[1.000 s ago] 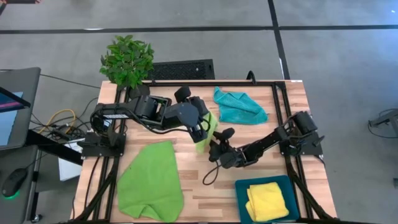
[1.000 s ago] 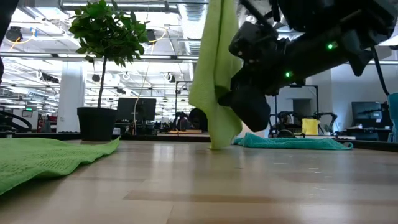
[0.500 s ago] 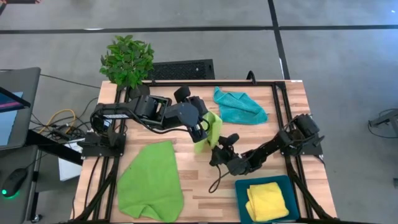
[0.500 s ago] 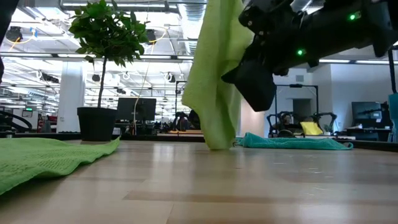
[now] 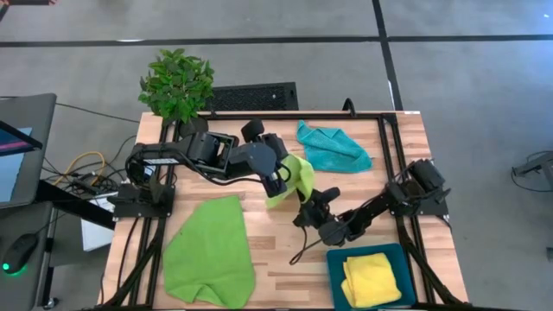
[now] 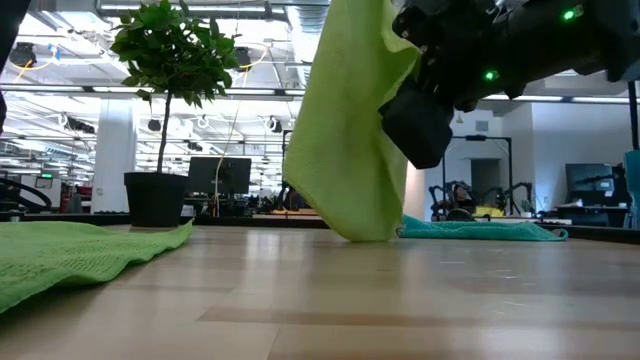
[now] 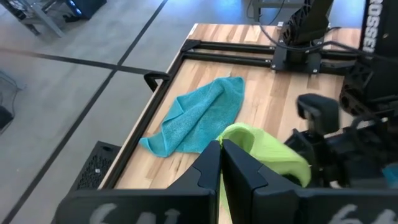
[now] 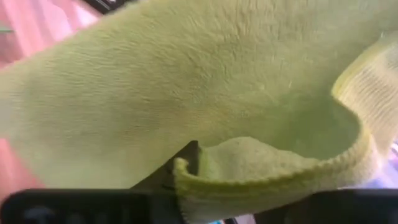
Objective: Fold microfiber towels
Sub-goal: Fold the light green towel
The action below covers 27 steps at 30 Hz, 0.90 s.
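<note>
Here the plain lime-green square microfiber towel (image 5: 291, 177) hangs over the wooden slatted table (image 5: 259, 259), its lowest corner brushing the boards. The left gripper (image 5: 285, 179) stays clamped on one top edge, the right gripper (image 5: 313, 206) closing on another to spread it for folding.

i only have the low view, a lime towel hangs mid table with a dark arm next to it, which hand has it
Observer: In the high view the left hand does; the right hand is still closing on the hanging lime towel.
Operator: is the blue tray empty
Observer: No, the yellow towel lies in the tray.
Operator: that turquoise towel flat?
Observer: No, the turquoise towel lies crumpled near the far edge.
</note>
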Available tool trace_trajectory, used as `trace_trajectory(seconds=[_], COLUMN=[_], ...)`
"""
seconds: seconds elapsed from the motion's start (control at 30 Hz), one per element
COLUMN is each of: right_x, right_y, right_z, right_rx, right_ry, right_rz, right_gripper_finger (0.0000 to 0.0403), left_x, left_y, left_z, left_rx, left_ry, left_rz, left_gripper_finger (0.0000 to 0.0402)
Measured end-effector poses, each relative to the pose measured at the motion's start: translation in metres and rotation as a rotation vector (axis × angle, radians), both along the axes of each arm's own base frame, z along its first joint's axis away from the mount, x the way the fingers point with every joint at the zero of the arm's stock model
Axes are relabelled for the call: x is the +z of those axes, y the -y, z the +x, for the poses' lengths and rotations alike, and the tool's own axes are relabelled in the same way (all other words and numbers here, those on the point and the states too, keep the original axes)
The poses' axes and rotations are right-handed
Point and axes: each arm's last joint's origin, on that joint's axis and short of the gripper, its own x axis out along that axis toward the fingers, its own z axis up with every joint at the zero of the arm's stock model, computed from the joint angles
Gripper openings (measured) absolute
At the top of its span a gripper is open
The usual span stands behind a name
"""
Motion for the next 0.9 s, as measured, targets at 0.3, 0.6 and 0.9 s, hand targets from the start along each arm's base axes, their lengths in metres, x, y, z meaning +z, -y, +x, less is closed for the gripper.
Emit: trace_trajectory(seconds=[0.3, 0.6, 0.9], right_x=[0.002, 0.008, 0.009], right_y=[-0.031, -0.054, -0.059], right_z=[-0.016, -0.031, -0.034], right_rx=[0.084, 0.105, 0.126], right_ry=[-0.010, 0.019, 0.028], right_rz=[-0.017, -0.015, -0.008], right_gripper_finger=[0.0058, 0.0024, 0.0050], left_x=[-0.001, -0.004, -0.004], left_y=[-0.001, -0.001, -0.001], left_z=[-0.001, -0.004, -0.004], left_rx=[0.002, 0.017, 0.017], left_ry=[-0.020, -0.044, -0.043], left_rz=[0.004, -0.007, -0.008], left_gripper_finger=[0.0000, 0.0000, 0.0000])
